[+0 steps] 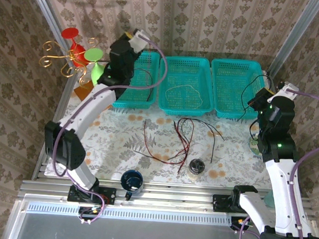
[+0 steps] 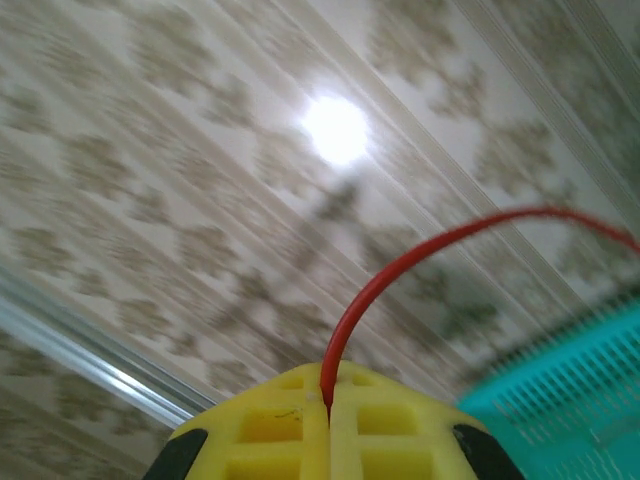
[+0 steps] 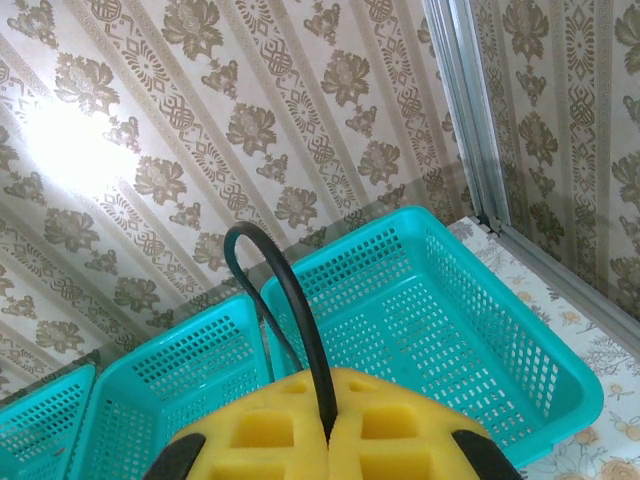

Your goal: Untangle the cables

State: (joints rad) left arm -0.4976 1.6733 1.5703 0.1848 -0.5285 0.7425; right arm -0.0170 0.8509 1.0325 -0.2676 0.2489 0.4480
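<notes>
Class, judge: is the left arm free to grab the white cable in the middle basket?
Probably not yet: the left gripper is shut on a red cable, though nothing covers the white cable.

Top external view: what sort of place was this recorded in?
Probably a staged robot test cell: aluminium frame rails, wallpapered panels closing it in, three teal baskets lined up on a floral tablecloth.
</notes>
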